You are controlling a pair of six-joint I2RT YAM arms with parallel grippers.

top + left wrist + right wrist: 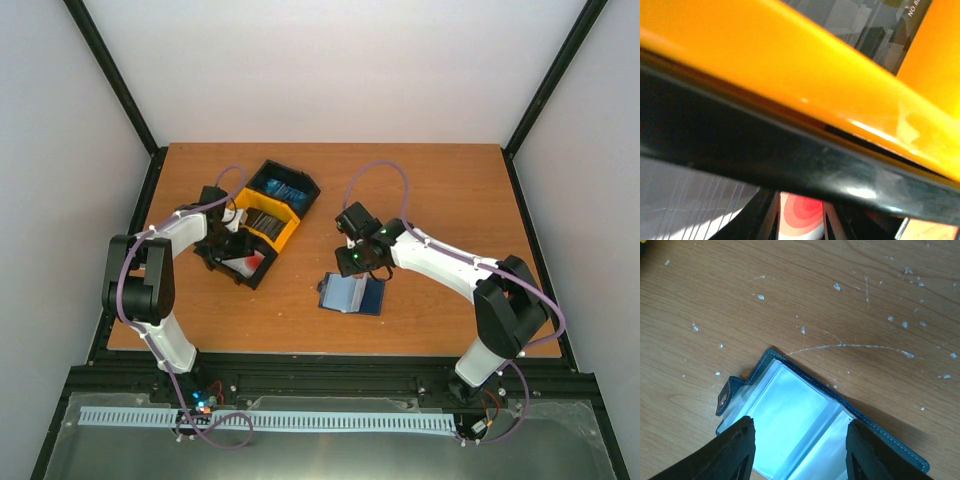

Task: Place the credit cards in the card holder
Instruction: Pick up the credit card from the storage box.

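From above, the black-and-yellow three-compartment plastic tray (pixel 262 215) stands on the brown wooden table (pixel 440 190). Its far compartment holds blue cards (pixel 285 188) and its middle one dark grey cards (pixel 262 218). The left gripper (pixel 232 252) is down at the tray's nearest compartment, over a white plastic card with a red circle (pixel 248 265). Right of the tray, and a little nearer the arm bases, lies the small navy-blue folding card holder (pixel 352 294), opened flat with its pale pockets up. The right gripper (pixel 356 262) hangs over the holder's far edge.

At the left wrist, the tray's wall, yellow above black, fills nearly everything. Below it the white card's red rings (pixel 800 220) show between two dark shapes that I take for the fingers (pixel 760 220). Whether they pinch the card or merely flank it cannot be told.

At the right wrist, the fingers (pixel 745 450) are spread wide, one on each side of the open holder's clear pocket (pixel 790 425), gripping nothing. The snap tab (pixel 723 400) sticks out at the holder's left edge. Whether the fingertips touch the holder is unclear.

The step in hand looks like taking a card from the tray while the holder waits ready; no card is in it yet. Next, the card must be lifted clear of the tray's wall, carried right to the holder, and slid edge-first into a pocket. That likely needs the right fingers to pin the holder flat.
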